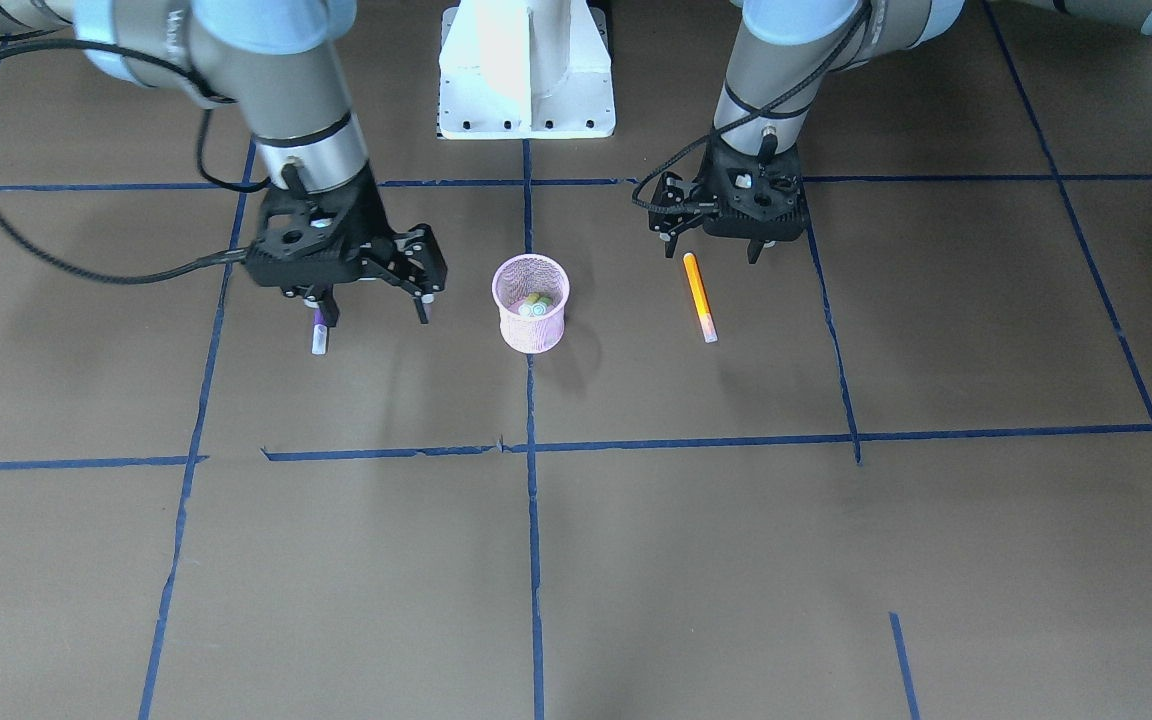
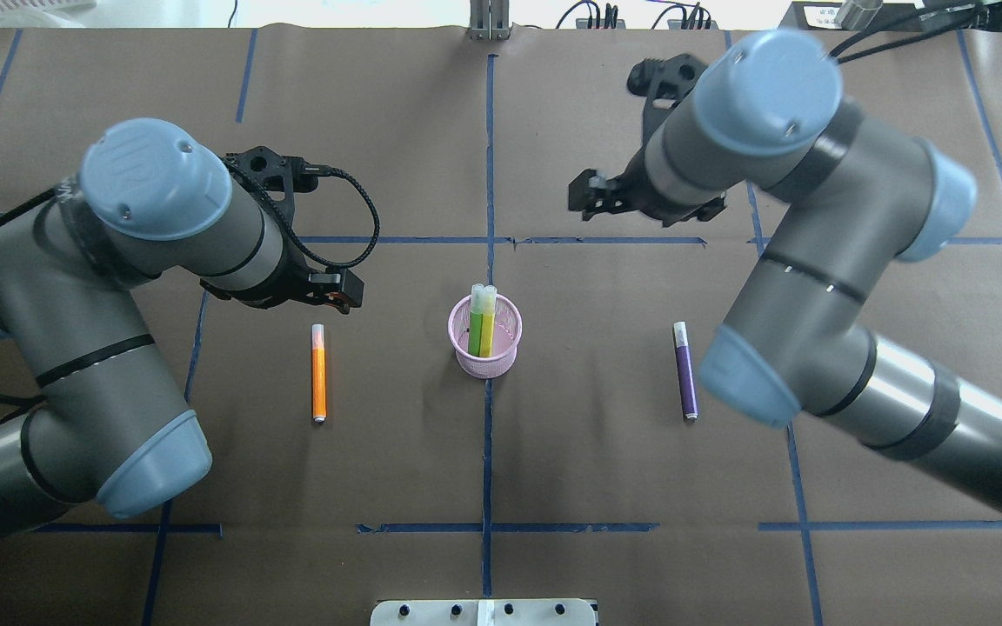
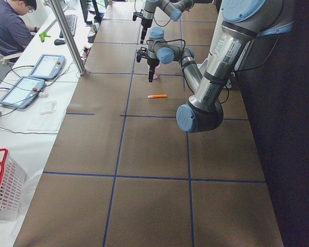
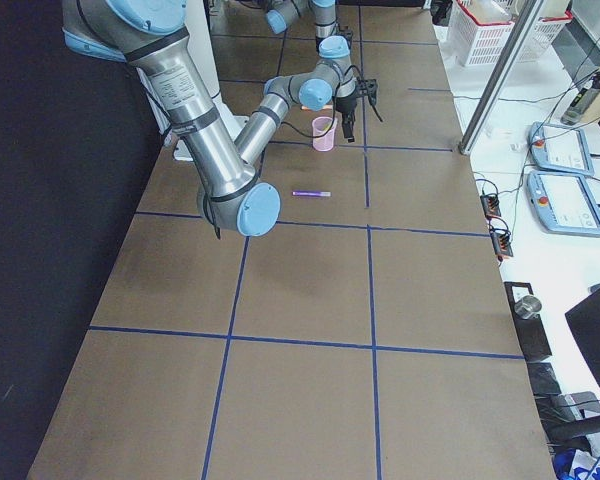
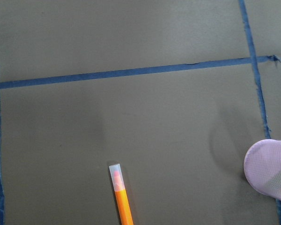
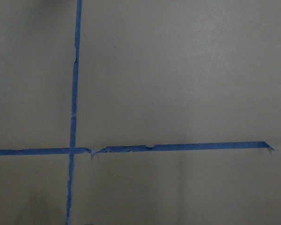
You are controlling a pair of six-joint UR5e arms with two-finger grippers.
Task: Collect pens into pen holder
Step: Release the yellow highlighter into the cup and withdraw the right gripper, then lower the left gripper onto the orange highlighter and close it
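The pink mesh pen holder (image 2: 501, 348) stands at the table's middle with a bright green pen (image 2: 475, 326) and a yellow-green one upright inside. The orange pen (image 2: 319, 378) lies flat to its left and the purple pen (image 2: 684, 374) flat to its right. My left gripper (image 1: 714, 250) is open and empty high above the orange pen's (image 1: 698, 292) far end. My right gripper (image 1: 374, 310) is open, hanging high and off to the side of the purple pen without holding it. The left wrist view shows the orange pen (image 5: 123, 204) and the holder's rim (image 5: 269, 168); neither wrist view shows fingers.
Blue tape lines (image 2: 488, 174) divide the brown table cover into squares. The white robot base block (image 1: 526, 75) stands behind the holder. The right wrist view shows only tape (image 6: 74, 93) on the bare cover. An operator (image 3: 10, 25) sits at a side desk.
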